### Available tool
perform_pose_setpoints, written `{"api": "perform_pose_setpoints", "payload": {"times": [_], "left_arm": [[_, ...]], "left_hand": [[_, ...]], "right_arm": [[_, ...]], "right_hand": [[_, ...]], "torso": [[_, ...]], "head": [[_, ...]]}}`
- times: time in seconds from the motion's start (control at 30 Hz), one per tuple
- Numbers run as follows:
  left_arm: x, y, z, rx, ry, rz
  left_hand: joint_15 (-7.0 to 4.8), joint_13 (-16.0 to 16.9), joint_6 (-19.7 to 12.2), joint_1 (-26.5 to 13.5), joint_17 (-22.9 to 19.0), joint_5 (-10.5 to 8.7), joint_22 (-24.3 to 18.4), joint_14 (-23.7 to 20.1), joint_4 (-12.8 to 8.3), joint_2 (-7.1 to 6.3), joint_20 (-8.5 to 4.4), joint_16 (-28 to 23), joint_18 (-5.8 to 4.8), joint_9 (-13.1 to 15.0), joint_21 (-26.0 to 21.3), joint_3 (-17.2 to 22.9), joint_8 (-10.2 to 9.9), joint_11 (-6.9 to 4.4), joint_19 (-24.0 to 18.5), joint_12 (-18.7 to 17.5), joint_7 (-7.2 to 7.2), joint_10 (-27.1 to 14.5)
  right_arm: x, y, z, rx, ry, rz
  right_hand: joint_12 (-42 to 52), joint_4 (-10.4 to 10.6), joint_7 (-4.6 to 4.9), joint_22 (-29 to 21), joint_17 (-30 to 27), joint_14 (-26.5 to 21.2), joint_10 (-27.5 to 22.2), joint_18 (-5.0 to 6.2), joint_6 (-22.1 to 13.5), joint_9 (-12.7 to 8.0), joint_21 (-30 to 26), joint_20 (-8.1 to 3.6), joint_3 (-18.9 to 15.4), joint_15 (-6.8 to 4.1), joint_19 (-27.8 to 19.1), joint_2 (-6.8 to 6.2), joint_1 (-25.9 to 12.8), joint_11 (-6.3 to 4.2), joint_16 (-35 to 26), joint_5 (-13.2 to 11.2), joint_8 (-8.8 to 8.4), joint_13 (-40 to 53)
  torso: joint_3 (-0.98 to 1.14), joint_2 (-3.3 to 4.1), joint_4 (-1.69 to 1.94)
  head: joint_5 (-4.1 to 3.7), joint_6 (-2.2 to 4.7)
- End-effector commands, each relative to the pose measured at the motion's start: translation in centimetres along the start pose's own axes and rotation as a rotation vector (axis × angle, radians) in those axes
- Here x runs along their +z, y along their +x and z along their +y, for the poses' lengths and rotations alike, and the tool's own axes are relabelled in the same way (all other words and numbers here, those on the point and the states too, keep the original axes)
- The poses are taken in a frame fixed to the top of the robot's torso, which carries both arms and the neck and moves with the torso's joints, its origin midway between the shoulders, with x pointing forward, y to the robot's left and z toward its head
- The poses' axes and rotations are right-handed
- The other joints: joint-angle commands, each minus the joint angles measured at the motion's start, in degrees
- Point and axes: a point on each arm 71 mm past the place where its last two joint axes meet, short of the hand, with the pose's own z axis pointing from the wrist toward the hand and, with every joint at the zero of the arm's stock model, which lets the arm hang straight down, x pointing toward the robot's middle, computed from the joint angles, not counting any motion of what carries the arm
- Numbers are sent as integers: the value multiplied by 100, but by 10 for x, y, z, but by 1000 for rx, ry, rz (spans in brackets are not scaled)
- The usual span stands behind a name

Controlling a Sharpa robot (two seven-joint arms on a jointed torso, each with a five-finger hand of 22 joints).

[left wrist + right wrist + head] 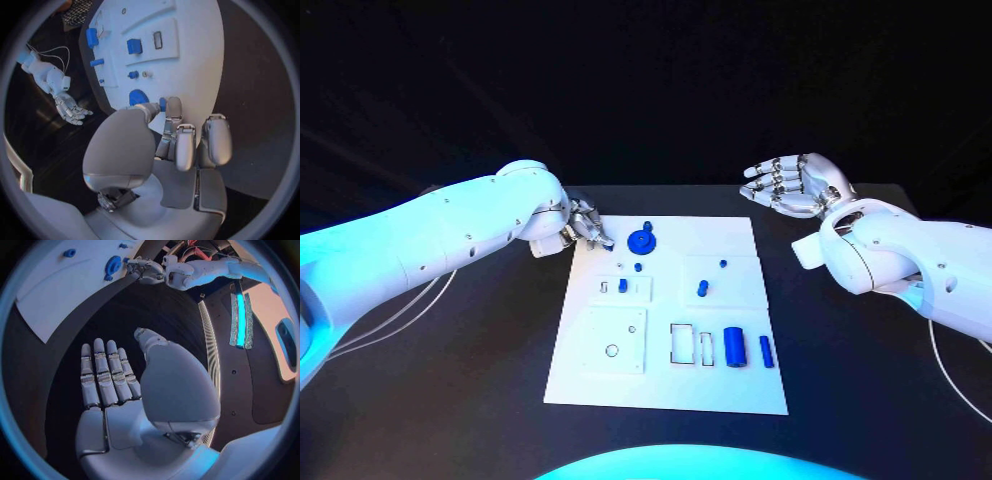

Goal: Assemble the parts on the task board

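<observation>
- The left hand (578, 226) sits at the board's (733, 390) far left corner, fingers curled down together, tips at the board's edge just beside the blue disc (642, 240). The tips pinch a small blue piece; the left wrist view shows the curled fingers (185, 145) over the board (194, 70) with the disc (137, 96) just beyond them.
- The right hand (790, 186) hangs off the board past its far right corner, palm facing inward, fingers spread and holding nothing; the right wrist view shows its fingers (103, 375) straight over bare black table (156, 310).
- The table (459, 400) lies bare on both long sides of the board, with a wider strip on the left.
- The board is a white plate, long side running away from the robot, lying flat in the table's middle.
- Far end: the disc, then a small blue peg (636, 267) nearer the robot.
- Middle: a small blue block (623, 286) in a left recess, a blue piece (702, 289) and a tiny blue pin (723, 263) on the right raised panel.
- Near end: a blue cylinder (733, 350) and a thin blue bar (766, 351) side by side, right of two outlined slots (682, 343).
</observation>
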Motion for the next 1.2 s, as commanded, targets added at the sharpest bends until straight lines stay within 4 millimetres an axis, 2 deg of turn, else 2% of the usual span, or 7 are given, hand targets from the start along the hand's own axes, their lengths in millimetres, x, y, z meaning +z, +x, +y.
{"api": "perform_pose_setpoints", "payload": {"times": [0.03, 0.23, 0.53, 0.7, 0.87, 1.13, 1.2], "left_arm": [[-1, 2, -1, -24, 23, 19], [-11, 4, 7, -63, 37, 32], [-35, 12, 15, -123, 86, 38], [-47, 20, 14, -119, 119, 23], [-53, 30, 13, -86, 131, -3], [-57, 47, 10, 11, 125, -65], [-57, 51, 10, 35, 121, -75]], "left_hand": [[-20, -7, -29, -56, 1003, 14, 8, 463, -589, -80, -6, 5, -50, 420, 12, 684, 49, 2, -8, -14, -4, 64], [-36, 1, 0, -252, 1016, 28, 30, 470, -764, -210, -18, 12, -52, 530, 20, 1067, 123, -15, 7, 34, -18, 135], [-87, 123, 106, -672, 1067, 166, 172, 488, -1125, -416, -68, 37, -81, 659, 88, 1667, 224, -70, 110, 188, -68, 313], [-135, 515, 228, -1002, 1064, 672, 281, 490, -1377, -559, -113, 36, -103, 738, 142, 1900, 305, -124, 184, 507, -122, 573], [-151, 646, 262, -1071, 1059, 769, 328, 490, -1439, -580, -127, 34, -112, 755, 165, 1942, 322, -141, 215, 607, -140, 649], [-175, 864, 329, -1186, 1067, 882, 390, 494, -1525, -624, -151, 39, -126, 776, 197, 2022, 350, -171, 258, 772, -171, 781], [-186, 919, 357, -1251, 1071, 973, 371, 496, -1564, -644, -163, 42, -121, 785, 188, 2063, 358, -184, 245, 814, -183, 819]], "right_arm": [[0, 2, 0, 3, -10, 19], [0, 1, 0, 3, -7, 20], [-1, -2, -3, 0, -2, 21], [-1, -3, -6, -5, 2, 20], [-2, -4, -9, -7, 7, 18], [-3, -2, -12, -13, 7, 24], [-3, -2, -12, -14, 6, 24]], "right_hand": [[-38, -5, 245, -5, -8, 42, 42, 77, 32, -7, 7, -9, 25, 10, 16, 45, 24, 9, 33, 20, -33, -8], [-39, -4, 244, -8, -11, 42, 44, 77, 33, -8, 7, -9, 27, 10, 15, 45, 23, 9, 33, 27, -33, -8], [-42, -4, 244, -15, -16, 41, 45, 77, 33, -10, 6, -9, 29, 11, 12, 43, 21, 9, 32, 42, -34, -8], [-43, -4, 245, -18, -17, 42, 44, 76, 33, -11, 5, -8, 31, 11, 10, 42, 22, 9, 32, 47, -35, -9], [-45, -5, 245, -21, -20, 43, 43, 76, 32, -12, 4, -8, 33, 11, 7, 42, 23, 9, 31, 54, -37, -9], [-50, -2, 246, -30, -24, 51, 43, 76, 32, -15, 2, -8, 39, 10, 1, 46, 19, 10, 35, 68, -39, -10], [-51, 1, 246, -34, -26, 53, 43, 76, 33, -16, 1, -8, 41, 10, -1, 48, 15, 10, 36, 72, -39, -10]], "torso": [[-3, -1, 0], [1, -9, 11], [-16, -39, 51], [-33, -75, 77], [-47, -93, 104], [-55, -132, 116], [-53, -127, 119]], "head": [[9, 5], [13, 2], [47, 2], [18, -4], [3, -52], [-10, -113], [-5, -96]]}}
